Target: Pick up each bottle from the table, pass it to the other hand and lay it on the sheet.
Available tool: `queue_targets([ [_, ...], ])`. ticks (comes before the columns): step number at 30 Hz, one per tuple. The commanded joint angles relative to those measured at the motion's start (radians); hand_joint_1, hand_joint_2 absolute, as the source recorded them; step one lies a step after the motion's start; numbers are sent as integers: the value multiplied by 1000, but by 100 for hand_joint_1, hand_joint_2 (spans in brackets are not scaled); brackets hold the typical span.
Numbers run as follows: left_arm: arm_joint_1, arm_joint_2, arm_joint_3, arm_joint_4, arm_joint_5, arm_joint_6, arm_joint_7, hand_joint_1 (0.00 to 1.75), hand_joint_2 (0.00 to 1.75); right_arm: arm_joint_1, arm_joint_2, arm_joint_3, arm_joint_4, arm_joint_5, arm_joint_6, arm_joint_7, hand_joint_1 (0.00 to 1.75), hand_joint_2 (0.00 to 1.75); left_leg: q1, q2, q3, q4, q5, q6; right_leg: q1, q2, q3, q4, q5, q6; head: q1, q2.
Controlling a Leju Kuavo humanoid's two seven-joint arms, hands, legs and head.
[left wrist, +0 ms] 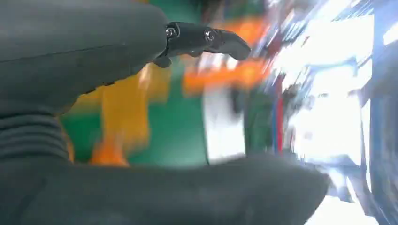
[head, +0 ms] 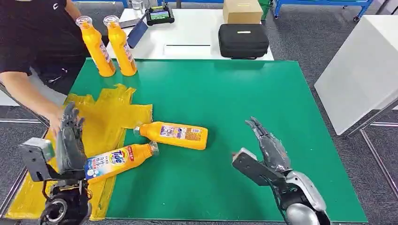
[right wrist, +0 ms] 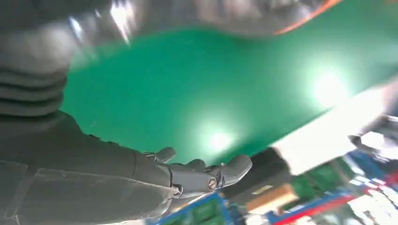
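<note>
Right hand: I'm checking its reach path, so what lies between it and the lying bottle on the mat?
Only bare green mat in the head view, between the right hand and the bottle.

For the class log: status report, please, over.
Left hand open beside Tide bottle on yellow sheet. Right hand open. Person's hand close by.

Black zip case [head: 243,41], cardboard box [head: 242,11], person's forearm [head: 28,96]

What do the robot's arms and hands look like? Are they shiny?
Partly. The right arm is shiny silver with dark joints. Each robot hand, left and right, is dark grey with slim dark fingers, a thick grey thumb and a ribbed grey wrist cover.
</note>
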Motion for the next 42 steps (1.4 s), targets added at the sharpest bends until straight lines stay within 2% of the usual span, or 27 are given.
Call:
queue_targets([
  [1, 31, -86, 17, -120, 213, -77, 18, 0, 175, -260, -39, 4, 311, 76, 97, 55, 0, 175, 1, 6, 3, 0, -2, -3, 1, 4, 2, -1, 1, 1, 0, 0],
  [5, 4, -112, -10, -70, 230, -104, 39, 0, 175, -387, 45, 97, 461, 86, 143, 82, 0, 175, 1, 9, 4, 0, -1, -4, 0, 7, 2, -2, 2, 1, 0, 0],
  [13, 53, -120, 73, -101, 211, -101, 22, 0, 175, -456, 178, 195, 547, 125, 145, 124, 0, 175, 1, 10, 3, -1, -1, -4, 1, 8, 0, 0, 2, 0, 0, 0],
  [16, 57, -138, 92, -113, 197, -106, 27, 0, 175, -495, 198, 218, 569, 126, 152, 123, 0, 175, 3, 13, 4, 0, -3, -5, 2, 10, 1, 0, 2, 0, 0, 0],
  [17, 42, -150, 97, -115, 191, -105, 36, 0, 175, -513, 214, 226, 582, 121, 159, 124, 0, 175, 3, 9, 0, 0, -1, -3, 1, 7, -2, 1, 2, 0, 0, 0],
  [18, 36, -152, 96, -115, 188, -104, 41, 0, 175, -519, 219, 227, 585, 120, 162, 127, 0, 175, 3, 12, 2, 0, -2, -4, 2, 10, -1, 1, 2, 0, 0, 0],
  [19, 30, -153, 96, -114, 187, -103, 46, 0, 175, -522, 223, 228, 587, 119, 163, 129, 0, 175, 3, 8, -1, 1, 0, -3, 1, 6, -3, 1, 2, 0, 0, 0],
  [22, 36, -165, 108, -121, 162, -93, 57, 0, 175, -540, 236, 248, 603, 104, 172, 124, 0, 175, 3, 7, 0, 0, 0, -3, 1, 6, -2, 1, 2, 0, 0, 0],
  [28, -1, -166, 104, -112, 144, -66, 71, 0, 175, -663, 374, 318, 742, 56, 197, 114, 0, 175, 3, 13, 1, 1, -2, -5, 1, 11, -2, 2, 2, 0, 0, 0],
  [34, 26, -181, 162, -172, 134, -15, 59, 0, 175, -687, 441, 387, 797, 37, 237, 91, 0, 175, 3, 9, 0, 0, -1, -4, 2, 8, -2, 1, 1, -1, 0, 0],
  [42, 84, -200, 220, -248, 128, 15, 45, 0, 175, -693, 454, 441, 821, 15, 249, 75, 0, 175, 3, 8, -1, 0, -1, -3, 2, 7, -3, 1, 1, 0, 0, 0],
])
